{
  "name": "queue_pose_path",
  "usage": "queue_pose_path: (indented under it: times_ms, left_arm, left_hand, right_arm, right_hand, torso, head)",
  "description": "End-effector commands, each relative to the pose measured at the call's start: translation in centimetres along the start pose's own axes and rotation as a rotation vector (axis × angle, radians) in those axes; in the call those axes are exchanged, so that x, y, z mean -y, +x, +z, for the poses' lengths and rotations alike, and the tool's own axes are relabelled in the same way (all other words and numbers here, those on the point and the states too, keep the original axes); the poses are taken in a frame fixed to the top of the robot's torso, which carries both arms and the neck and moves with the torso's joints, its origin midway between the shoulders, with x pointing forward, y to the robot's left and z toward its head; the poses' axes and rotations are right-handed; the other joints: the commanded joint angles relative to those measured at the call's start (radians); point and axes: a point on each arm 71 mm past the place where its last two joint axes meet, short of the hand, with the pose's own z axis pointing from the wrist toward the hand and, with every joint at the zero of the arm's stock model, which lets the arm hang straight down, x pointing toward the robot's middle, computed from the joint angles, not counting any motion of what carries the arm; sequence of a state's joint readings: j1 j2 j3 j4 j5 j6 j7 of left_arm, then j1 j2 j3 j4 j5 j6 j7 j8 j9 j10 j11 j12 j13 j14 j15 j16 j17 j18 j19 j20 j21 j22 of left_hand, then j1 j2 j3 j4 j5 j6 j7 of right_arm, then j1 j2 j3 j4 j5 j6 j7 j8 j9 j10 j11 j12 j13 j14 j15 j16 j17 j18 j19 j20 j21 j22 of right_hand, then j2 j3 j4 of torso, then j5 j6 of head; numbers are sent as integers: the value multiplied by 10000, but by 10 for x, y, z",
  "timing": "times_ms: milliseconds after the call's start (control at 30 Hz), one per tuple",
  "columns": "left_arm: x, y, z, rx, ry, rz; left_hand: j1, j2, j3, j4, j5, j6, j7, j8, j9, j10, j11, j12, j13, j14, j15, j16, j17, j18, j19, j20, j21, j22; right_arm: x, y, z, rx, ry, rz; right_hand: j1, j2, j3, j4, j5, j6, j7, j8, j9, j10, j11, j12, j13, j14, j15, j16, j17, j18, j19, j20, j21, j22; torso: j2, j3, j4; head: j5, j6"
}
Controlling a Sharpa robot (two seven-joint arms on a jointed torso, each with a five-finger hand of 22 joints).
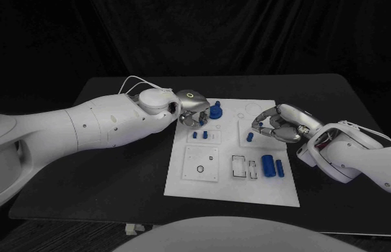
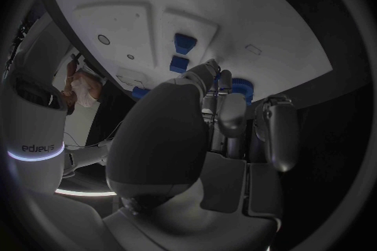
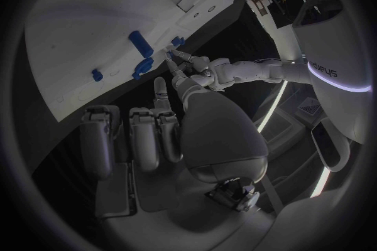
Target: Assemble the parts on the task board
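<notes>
- Two smooth white arms, left arm [image 1: 90,127] and right arm [image 1: 346,153].
- Thin white cables loop at each wrist.
- Silver metal left hand [image 1: 192,109] and right hand [image 1: 277,125].

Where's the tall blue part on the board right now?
In the head view, the tall blue part stands at the task board's far edge, just beside the left robot hand.

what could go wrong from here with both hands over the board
1. The left hand hovers close beside the tall blue part standing at the far end of the task board; a sideways move could tip it.
2. The right hand hovers well above a small blue peg; a finger might knock it before gripping.
3. The two blue cylinders lie loose and could roll if the board is bumped.
</notes>
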State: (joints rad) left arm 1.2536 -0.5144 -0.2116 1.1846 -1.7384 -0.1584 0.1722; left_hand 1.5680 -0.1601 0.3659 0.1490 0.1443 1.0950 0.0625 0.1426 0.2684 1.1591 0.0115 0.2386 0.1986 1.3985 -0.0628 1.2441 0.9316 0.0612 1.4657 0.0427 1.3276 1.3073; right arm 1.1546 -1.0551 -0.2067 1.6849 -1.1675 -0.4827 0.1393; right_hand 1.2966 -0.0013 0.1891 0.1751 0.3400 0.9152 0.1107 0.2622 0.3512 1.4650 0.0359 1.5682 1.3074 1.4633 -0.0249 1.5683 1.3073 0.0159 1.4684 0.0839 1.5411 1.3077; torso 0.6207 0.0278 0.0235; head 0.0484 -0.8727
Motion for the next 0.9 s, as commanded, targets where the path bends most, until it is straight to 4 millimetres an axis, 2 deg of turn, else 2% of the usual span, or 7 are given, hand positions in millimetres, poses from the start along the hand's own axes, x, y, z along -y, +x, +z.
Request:
queue_pose_path:
  times_ms: [33, 900]
  left_arm:
    - [3, 0, 1, 192, 61, -50]
    - [3, 2, 6, 74, -22, -60]
  left_hand:
    - [-14, -5, 76, -11, 27, -83, -12, -43, -17, 84, -31, -42, 3, -103, -10, -80, -65, -85, 184, -36, -54, 1940]
    - [94, 11, 146, -97, 142, -139, -1, -96, -30, 141, -15, -116, 4, -263, 1, -328, -443, -50, 107, -29, -239, 1890]
  right_arm:
    - [0, 1, -1, -70, 78, -20]
    - [1, 2, -1, -129, 150, -14]
  right_hand:
    - [77, -4, -43, -17, 51, 46, -12, -39, -9, 1058, -9, 26, 2634, 1075, -10, 25, 2635, -42, 759, 14, -44, 2476]
    - [88, -1, -42, -21, 53, 53, -14, -37, -9, 1058, -12, 26, 2634, 1075, -12, 25, 2635, -38, 751, 13, -55, 2471]
  torso:
    - [3, 0, 0]
    - [-3, 2, -4]
  head:
    - [-1, 1]
    - [-22, 1]
